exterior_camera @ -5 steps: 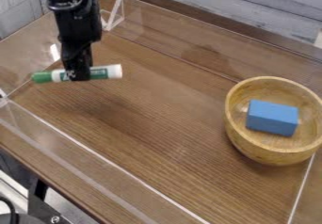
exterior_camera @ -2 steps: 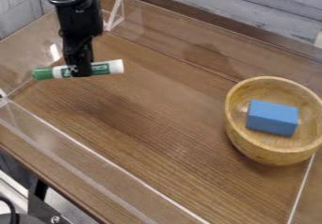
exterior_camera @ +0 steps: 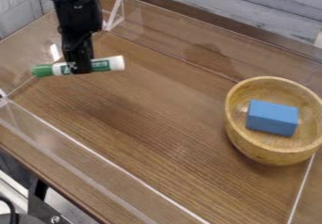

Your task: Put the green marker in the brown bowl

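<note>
The desk (exterior_camera: 164, 115) is a dark wood-grain top that fills most of the view, with a clear raised edge running round it. The brown bowl (exterior_camera: 239, 132) is the landmark here: it sits on the desk at the right side of the view, round, shallow and thick-rimmed. Inside the brown bowl lies a blue block (exterior_camera: 273, 117), flat on the bottom and a little toward the bowl's far side. The black robot arm (exterior_camera: 73, 7) stands well apart from the brown bowl, far to its left and toward the back of the desk, reaching straight down. At its lower end the claw (exterior_camera: 81, 67) is clenched on the green marker (exterior_camera: 78, 68), gripping it near the middle of the barrel. The green marker lies roughly level, well to the left of the brown bowl, its dark green cap pointing away from the bowl and its white end toward it.
</note>
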`<state>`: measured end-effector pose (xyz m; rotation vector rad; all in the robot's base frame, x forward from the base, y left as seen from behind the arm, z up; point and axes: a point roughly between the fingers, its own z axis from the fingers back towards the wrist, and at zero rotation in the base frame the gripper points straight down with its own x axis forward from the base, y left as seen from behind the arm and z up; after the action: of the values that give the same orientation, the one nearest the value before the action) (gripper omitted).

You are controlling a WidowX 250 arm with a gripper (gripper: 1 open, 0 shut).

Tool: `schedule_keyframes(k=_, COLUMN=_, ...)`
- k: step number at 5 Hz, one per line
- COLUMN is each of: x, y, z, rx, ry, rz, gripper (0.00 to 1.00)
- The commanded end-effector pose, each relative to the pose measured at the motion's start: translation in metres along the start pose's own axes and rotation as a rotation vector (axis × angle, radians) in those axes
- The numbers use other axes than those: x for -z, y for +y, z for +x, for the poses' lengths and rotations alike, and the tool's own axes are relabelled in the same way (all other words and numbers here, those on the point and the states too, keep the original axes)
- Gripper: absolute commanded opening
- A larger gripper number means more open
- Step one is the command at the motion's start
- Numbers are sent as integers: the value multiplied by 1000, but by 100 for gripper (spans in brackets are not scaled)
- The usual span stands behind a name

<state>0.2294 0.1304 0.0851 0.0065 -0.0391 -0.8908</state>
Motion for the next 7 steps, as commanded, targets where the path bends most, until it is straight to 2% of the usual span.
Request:
schedule_keyframes(k=1, x=-16, y=7, z=0, rx=-9, ry=-22, rz=64, gripper=0)
schedule_keyframes(k=4, x=-10, y=14, z=-2, rx=-14, ry=-35, rz=57, gripper=0)
schedule_keyframes(k=7, x=-8, y=14, z=3, rx=-33, ry=-51, rz=61, gripper=0)
